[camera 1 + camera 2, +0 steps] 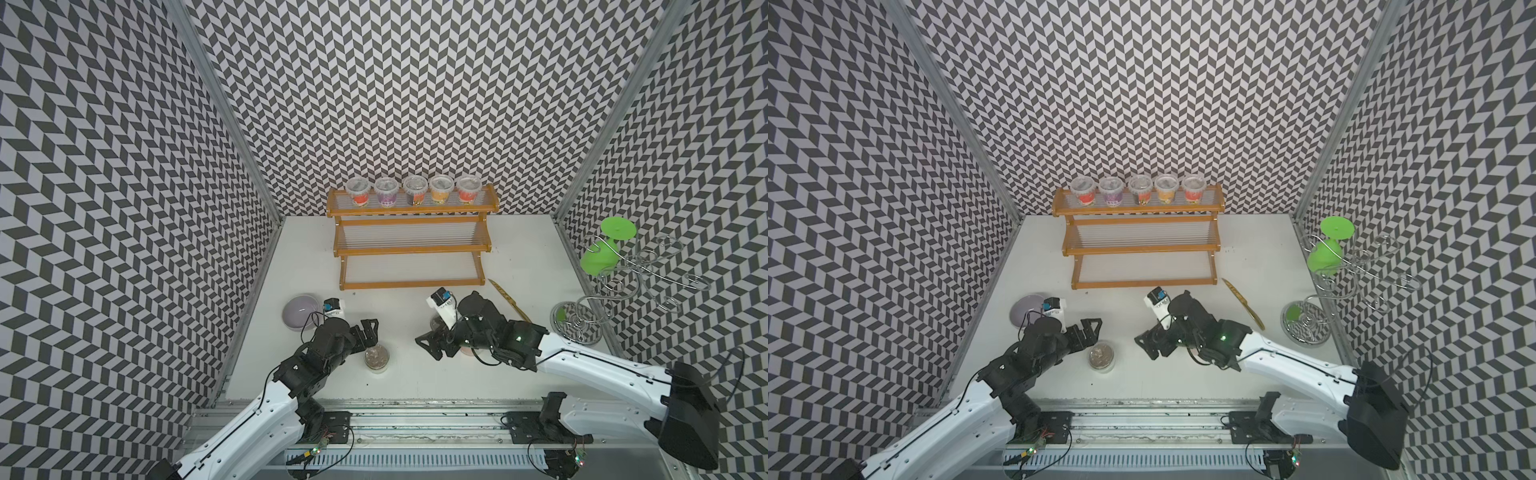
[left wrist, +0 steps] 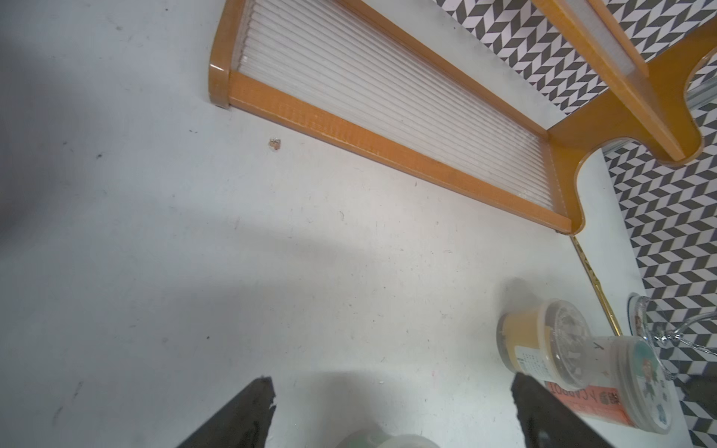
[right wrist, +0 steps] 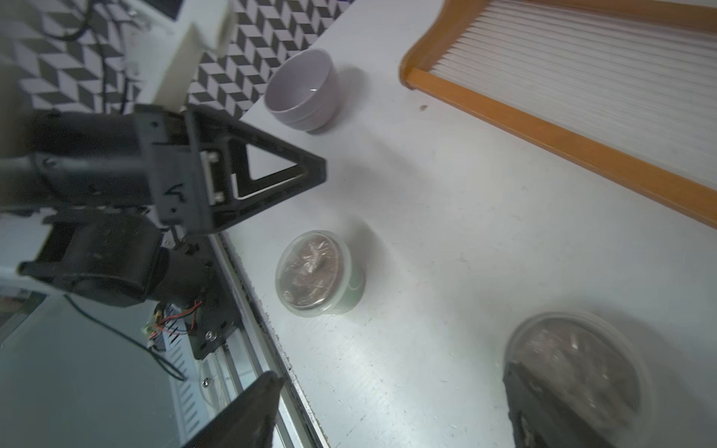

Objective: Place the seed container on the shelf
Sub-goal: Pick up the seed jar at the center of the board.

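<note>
The shelf (image 1: 409,249) (image 1: 1142,249) is a stepped orange-brown rack at the back, and its lowest ribbed tier (image 2: 388,104) (image 3: 582,77) is bare. A green-sided seed container (image 1: 377,357) (image 1: 1101,354) (image 3: 314,271) with a clear lid stands upright on the table. My left gripper (image 1: 371,332) (image 1: 1094,332) (image 2: 392,382) hangs open just beside and above it, gripping nothing. My right gripper (image 1: 426,348) (image 1: 1145,348) (image 3: 392,374) is open and empty over bare table. Another lidded container (image 3: 574,368) (image 1: 437,322) sits outside one of its fingers. Next to that one, an orange-labelled container (image 2: 605,391) stands under the right arm.
Several lidded cups (image 1: 413,189) fill the shelf's top tier. A lilac bowl (image 1: 301,311) (image 3: 302,89) stands left of the left gripper. A gold knife (image 1: 509,299) lies right of the shelf. A silver wire stand (image 1: 582,320) holding a green cup (image 1: 600,257) is at the right wall.
</note>
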You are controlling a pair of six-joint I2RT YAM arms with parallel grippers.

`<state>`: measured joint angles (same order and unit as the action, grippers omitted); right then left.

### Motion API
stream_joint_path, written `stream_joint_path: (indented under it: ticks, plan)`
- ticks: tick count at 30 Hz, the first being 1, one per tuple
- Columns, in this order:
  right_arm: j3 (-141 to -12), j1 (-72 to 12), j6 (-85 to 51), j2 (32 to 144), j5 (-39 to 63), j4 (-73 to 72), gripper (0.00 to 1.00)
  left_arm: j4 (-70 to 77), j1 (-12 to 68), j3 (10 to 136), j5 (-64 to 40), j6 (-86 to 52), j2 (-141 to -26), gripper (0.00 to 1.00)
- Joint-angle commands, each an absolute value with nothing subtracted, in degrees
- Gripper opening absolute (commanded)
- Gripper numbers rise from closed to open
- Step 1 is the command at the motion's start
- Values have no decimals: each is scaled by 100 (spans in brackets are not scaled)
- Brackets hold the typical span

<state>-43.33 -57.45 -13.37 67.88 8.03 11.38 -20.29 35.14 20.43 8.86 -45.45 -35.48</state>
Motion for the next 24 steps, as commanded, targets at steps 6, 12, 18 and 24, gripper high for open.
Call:
stream_joint_path:
  ticks: [6, 12, 18, 24]
  plan:
    - [-3738, -6809, -255, 7435, 197, -1131, 93, -3392, 3526, 2335, 1266, -6274, -3412, 100]
    - [-3472, -6955, 216, 8120, 95, -2342, 95, -2840, 3531, 2005, 738, -6140, -3383, 98]
    - [-3801, -6956, 774, 9033, 181, -2462, 97, -2244, 3525, 1780, 531, -5742, -3313, 90]
    - [-3948, -6943, 738, 9516, 18, -2819, 99, -2303, 3524, 1792, 796, -5647, -3497, 87]
